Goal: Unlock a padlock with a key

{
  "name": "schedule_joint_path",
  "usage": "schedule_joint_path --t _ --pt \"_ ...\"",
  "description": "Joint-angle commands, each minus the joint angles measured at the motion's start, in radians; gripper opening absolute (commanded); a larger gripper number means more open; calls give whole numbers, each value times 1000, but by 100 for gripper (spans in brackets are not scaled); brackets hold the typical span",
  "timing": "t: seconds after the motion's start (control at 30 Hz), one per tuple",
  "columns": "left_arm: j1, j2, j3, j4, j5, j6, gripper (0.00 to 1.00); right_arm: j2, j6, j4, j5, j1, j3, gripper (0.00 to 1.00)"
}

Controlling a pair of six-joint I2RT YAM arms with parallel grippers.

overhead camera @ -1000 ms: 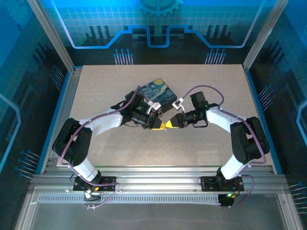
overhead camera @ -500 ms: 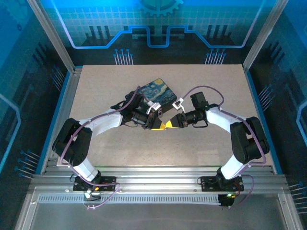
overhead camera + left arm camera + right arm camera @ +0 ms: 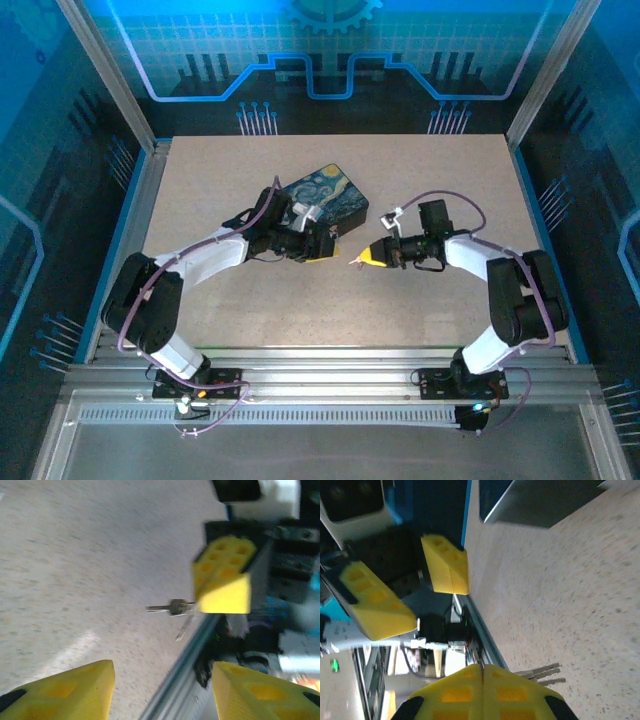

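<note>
- The right tool [image 3: 482,671] has its yellow pads pressed together on a key [image 3: 542,670]. A thin silvery blade sticks out past the tips, with a second sliver just beside it, likely a spare on the same ring.
- In the left wrist view the blade lies roughly level above the table [image 3: 440,180], pointing toward the left arm. It carries a small dark knob partway along; whether that is a collar, a ring or part of a lock I cannot tell.
- The left tool [image 3: 162,669] is spread wide and holds nothing. It faces the right tool, near it but apart.
- Just behind the left tool, the tin box [image 3: 325,192] with the starry-night print lies flat on the table. Whether the left wrist touches it I cannot tell.
- The padlock is too small for me to pick out; my guess is that it sits at the box's near edge, beside the left wrist.
- Step in hand, as I judge it: the key is gripped but not yet seated in the lock, so this is the stage of bringing the two together.
- The next move calls for the left tool to steady the lock or the box. The blade must then line up squarely with the keyhole and go straight in before any twist — with parts this small a slight tilt would jam, and the spare could snag.
</note>
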Motion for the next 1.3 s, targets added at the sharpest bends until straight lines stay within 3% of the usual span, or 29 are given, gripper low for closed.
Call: schedule_joint_path --t 0.0,0.2,0.47,0.73,1.03,1.27 --pt "-72 -33 -20 -44 -331 -135 57 -78 148 82 97 -58 -43 0" --pt "-248 31 55 -100 -819 -327 64 -222 155 -76 302 -145 -59 0" --pt "-357 295 339 -285 -1199 -466 73 -273 156 -134 380 -211 -48 0" --pt "-362 498 565 -500 -1316 -629 72 -297 166 -146 406 -233 -30 0" --pt "-342 636 691 -508 -1312 -633 70 -291 152 -163 400 -285 -18 0" --pt "-322 679 729 -538 -1340 -645 60 -292 140 -172 375 -285 -6 0"
